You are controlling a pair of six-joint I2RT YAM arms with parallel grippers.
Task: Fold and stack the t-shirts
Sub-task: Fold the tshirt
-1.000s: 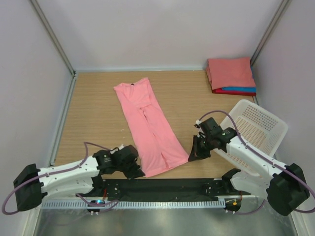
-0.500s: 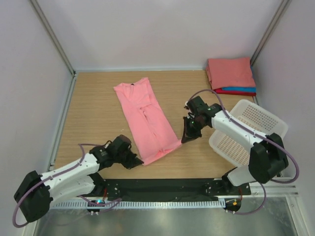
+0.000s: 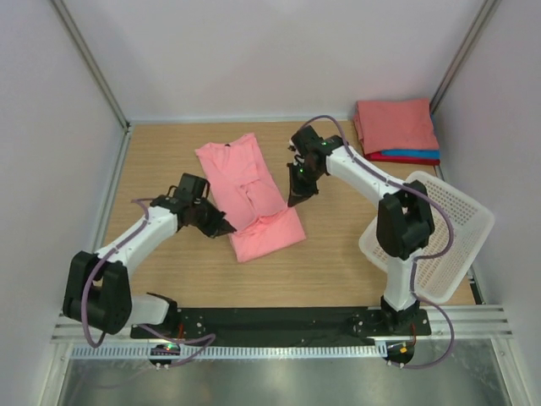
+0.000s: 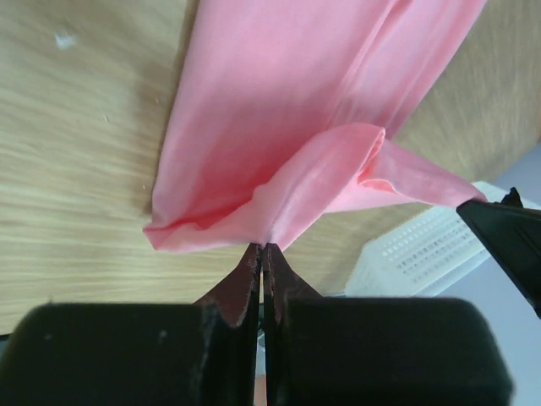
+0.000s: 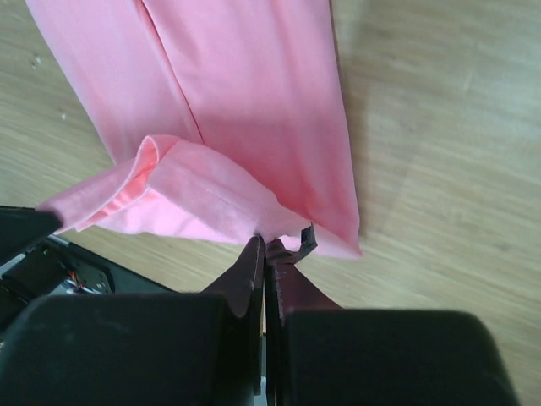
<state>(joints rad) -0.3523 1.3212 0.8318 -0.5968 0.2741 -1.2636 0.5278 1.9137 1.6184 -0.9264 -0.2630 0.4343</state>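
The top external camera looks steeply down from above and behind the 2 arm bases, taking in the whole light wooden tabletop (image 3: 338, 254). Each wrist camera looks along its own black two-finger gripper, the left gripper (image 4: 263, 248) and the right gripper (image 5: 265, 242), from very near. All 3 views share the long salmon-pink cotton t-shirt (image 3: 245, 182).

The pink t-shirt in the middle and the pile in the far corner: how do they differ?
The pink t-shirt is half folded and loose; the pile is squared. The left gripper and right gripper pinch the t-shirt's lower edge in shut jaws; the pile is untouched. The t-shirt is one garment; the pile shows salmon, blue and red layers. Both rest on the table.
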